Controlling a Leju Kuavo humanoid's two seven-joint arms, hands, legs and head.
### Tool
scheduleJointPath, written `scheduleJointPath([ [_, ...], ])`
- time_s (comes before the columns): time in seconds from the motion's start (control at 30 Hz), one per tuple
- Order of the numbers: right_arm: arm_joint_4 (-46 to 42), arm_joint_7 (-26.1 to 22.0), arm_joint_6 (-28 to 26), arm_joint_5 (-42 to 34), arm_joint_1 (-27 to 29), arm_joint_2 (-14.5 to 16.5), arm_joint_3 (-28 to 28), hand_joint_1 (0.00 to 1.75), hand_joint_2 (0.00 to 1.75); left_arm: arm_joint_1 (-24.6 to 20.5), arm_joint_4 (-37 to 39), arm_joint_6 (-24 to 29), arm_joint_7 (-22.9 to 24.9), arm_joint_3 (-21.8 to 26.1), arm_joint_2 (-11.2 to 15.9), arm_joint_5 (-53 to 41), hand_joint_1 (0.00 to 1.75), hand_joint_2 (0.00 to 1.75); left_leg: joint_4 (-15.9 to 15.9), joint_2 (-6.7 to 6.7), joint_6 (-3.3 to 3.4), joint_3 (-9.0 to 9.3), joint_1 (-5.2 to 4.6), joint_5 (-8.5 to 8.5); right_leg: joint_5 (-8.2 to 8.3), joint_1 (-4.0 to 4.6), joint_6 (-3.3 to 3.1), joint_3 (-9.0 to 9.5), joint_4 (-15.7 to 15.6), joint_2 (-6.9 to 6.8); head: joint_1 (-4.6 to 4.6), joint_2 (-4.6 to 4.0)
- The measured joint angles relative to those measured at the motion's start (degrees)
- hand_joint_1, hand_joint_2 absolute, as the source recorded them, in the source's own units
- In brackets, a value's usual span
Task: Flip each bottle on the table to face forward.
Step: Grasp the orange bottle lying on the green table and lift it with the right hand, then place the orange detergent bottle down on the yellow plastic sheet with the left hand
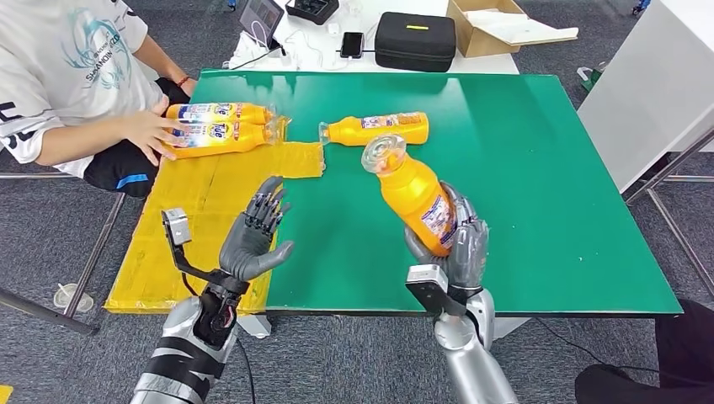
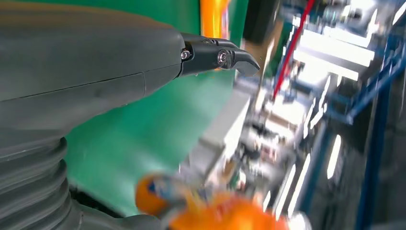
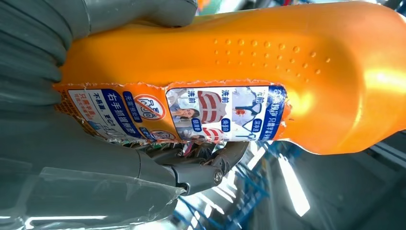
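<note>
My right hand (image 1: 459, 244) grips an orange bottle (image 1: 414, 195), tilted above the green counter (image 1: 539, 168). My left hand (image 1: 253, 237) holds nothing, fingers spread. Another bottle (image 1: 379, 129) lies beyond.

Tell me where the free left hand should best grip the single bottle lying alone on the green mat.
Probably around the middle of the lone bottle, coming from above. It lies flat, cap toward the robot's left, so the broad labelled body is exposed. The open left hand is nearest.

Glossy orange plastic bottle (image 3: 268, 62) with torn paper label (image 3: 191, 112); matt green, perhaps rubbery, tabletop (image 1: 522, 168).
</note>
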Motion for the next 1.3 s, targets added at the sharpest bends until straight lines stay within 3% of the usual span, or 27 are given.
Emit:
scheduleJointPath([
  [0.3,10.0,-0.3,-1.3,-4.5,-1.4,2.9,10.9,1.67,1.75,-1.2,2.2,-2.1,0.2,-6.7,0.4,3.3,0.0,1.75,0.0,0.0,0.0,0.0,0.03,0.01,-0.01,0.03,-0.01,-0.01,0.0,0.0,-0.01,0.0],
  [0.57,19.1,-0.3,-0.6,-4.8,-4.7,5.3,16.8,1.63,1.75,-2.5,3.8,-4.4,0.3,-10.2,0.8,4.5,0.0,1.75,0.0,0.0,-0.01,0.0,0.02,0.02,-0.01,0.02,-0.01,-0.01,0.0,0.0,0.0,0.0],
  [1.17,31.7,-0.3,-1.2,-3.7,-9.9,8.6,20.4,1.61,1.75,-3.3,6.7,-4.6,0.5,-11.7,2.7,6.5,0.0,1.75,0.0,0.03,-0.02,0.01,0.02,0.02,-0.01,0.02,-0.01,-0.04,0.0,0.01,0.0,0.0],
  [1.3,32.5,-0.3,-1.2,-3.7,-10.0,8.7,20.6,1.68,1.75,-3.3,6.9,-4.5,0.6,-11.7,2.8,6.5,0.0,1.75,0.0,0.03,-0.02,0.01,0.02,0.02,-0.01,0.02,-0.01,-0.05,0.0,0.01,0.0,0.0],
])
